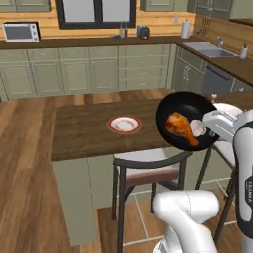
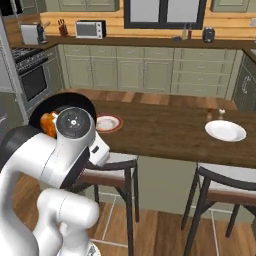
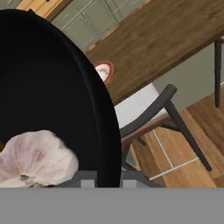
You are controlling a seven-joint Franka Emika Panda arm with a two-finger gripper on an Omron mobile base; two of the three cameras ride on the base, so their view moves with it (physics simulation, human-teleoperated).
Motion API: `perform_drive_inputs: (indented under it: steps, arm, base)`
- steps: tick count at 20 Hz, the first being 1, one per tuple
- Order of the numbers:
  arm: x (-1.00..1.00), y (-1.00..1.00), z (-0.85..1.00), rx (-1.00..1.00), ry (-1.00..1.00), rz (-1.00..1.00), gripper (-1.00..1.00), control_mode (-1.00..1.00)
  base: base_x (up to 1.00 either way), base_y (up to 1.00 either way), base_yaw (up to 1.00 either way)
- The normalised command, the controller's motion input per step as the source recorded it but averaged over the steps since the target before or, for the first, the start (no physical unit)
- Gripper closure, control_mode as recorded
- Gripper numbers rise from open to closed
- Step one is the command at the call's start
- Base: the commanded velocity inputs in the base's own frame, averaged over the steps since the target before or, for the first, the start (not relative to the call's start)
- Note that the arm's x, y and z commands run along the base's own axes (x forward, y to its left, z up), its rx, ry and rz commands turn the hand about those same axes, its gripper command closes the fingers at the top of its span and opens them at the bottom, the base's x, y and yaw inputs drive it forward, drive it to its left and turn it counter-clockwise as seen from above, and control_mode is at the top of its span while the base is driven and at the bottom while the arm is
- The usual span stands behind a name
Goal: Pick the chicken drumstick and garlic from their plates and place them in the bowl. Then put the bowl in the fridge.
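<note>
Left base view shows you the gripper (image 1: 210, 129) pinched tight on the bowl (image 1: 185, 105) rim, chicken drumstick (image 1: 181, 127) and garlic (image 1: 198, 128) inside; fridge placement remains.

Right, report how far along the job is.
Done: the chicken drumstick and the garlic both lie in the black bowl, and the red-rimmed plate on the counter is empty. In hand: the gripper is shut on the bowl's rim, holding it in the air off the counter. Left: putting the bowl in the fridge.
</note>
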Motion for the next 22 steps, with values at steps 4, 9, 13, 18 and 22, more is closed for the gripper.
perform_drive_inputs:
  steps: [4,9,13,18,22]
  arm:
    - [0.0,0.0,0.0,0.0,0.0,0.0,1.0,1.0]
    - [0.0,0.0,0.0,0.0,0.0,0.0,1.0,1.0]
    - [0.0,0.0,0.0,0.0,0.0,0.0,1.0,1.0]
    - [0.0,0.0,0.0,0.0,0.0,0.0,1.0,1.0]
    - [0.0,0.0,0.0,0.0,0.0,0.0,1.0,1.0]
  base:
    - [0.2,1.0,-0.02]
    - [0.41,1.0,-0.08]
    - [0.42,1.0,-0.15]
    - [0.59,1.0,-0.18]
    - [0.98,1.0,-0.21]
